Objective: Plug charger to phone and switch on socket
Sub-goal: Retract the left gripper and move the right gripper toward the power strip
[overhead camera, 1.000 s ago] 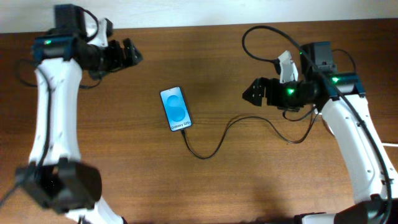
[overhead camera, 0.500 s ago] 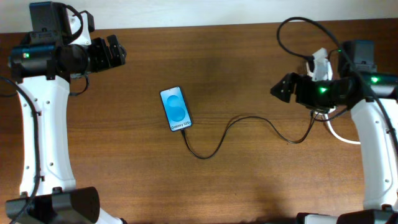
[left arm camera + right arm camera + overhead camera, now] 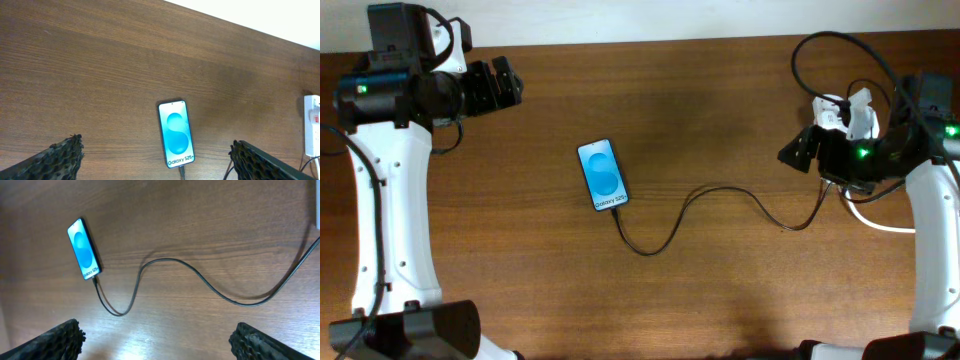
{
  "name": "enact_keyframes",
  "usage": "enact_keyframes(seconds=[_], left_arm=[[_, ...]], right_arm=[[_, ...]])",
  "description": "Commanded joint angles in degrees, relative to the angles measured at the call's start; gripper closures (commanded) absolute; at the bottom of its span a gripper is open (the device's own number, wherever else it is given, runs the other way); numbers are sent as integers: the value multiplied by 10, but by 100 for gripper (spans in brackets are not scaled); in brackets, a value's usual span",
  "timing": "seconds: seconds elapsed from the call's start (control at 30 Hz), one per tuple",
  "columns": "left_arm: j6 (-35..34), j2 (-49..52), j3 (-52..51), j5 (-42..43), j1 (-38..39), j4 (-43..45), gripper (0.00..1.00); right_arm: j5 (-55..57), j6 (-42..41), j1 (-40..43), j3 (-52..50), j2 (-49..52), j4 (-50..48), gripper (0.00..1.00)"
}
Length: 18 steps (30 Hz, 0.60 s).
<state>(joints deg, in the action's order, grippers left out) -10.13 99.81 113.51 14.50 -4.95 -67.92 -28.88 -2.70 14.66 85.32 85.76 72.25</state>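
Observation:
The phone point(image 3: 603, 175) lies flat on the wooden table with its blue screen up; it also shows in the left wrist view point(image 3: 176, 135) and the right wrist view point(image 3: 84, 248). The charger cable point(image 3: 720, 190) has its tip at the phone's bottom edge point(image 3: 181, 172) and curves right across the table point(image 3: 200, 277). The socket point(image 3: 312, 127) shows at the far right of the left wrist view, white with a red mark; overhead my right arm hides part of it. My left gripper point(image 3: 505, 82) point(image 3: 156, 145) is open and empty, far left of the phone. My right gripper point(image 3: 800, 150) point(image 3: 156, 327) is open and empty, above the cable's right end.
A thick white cord point(image 3: 880, 222) runs under my right arm near the table's right edge. A pale wall point(image 3: 640, 18) runs behind the table's far edge. Black arm cables loop above my right wrist point(image 3: 830, 50).
My right arm has moved right, away from the phone. My left arm swung left at first and has since held still. The phone and cable have not moved.

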Motion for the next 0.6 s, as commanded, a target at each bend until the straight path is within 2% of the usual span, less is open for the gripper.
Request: enact_keyframes(seconds=[0.0, 0.1, 0.2, 0.37, 0.57], left_arm=[[3, -4, 3, -6, -2, 0, 1], [3, -4, 3, -6, -2, 0, 1], [3, -4, 3, -6, -2, 0, 0], [3, -4, 3, -6, -2, 0, 1], [3, -4, 3, -6, -2, 0, 1]], right_arm=[[29, 29, 22, 57, -11, 16, 2], [44, 16, 68, 123, -11, 26, 1], [56, -27, 151, 193, -10, 12, 2], [57, -63, 260, 201, 6, -43, 2], [71, -62, 296, 201, 110, -68, 2]])
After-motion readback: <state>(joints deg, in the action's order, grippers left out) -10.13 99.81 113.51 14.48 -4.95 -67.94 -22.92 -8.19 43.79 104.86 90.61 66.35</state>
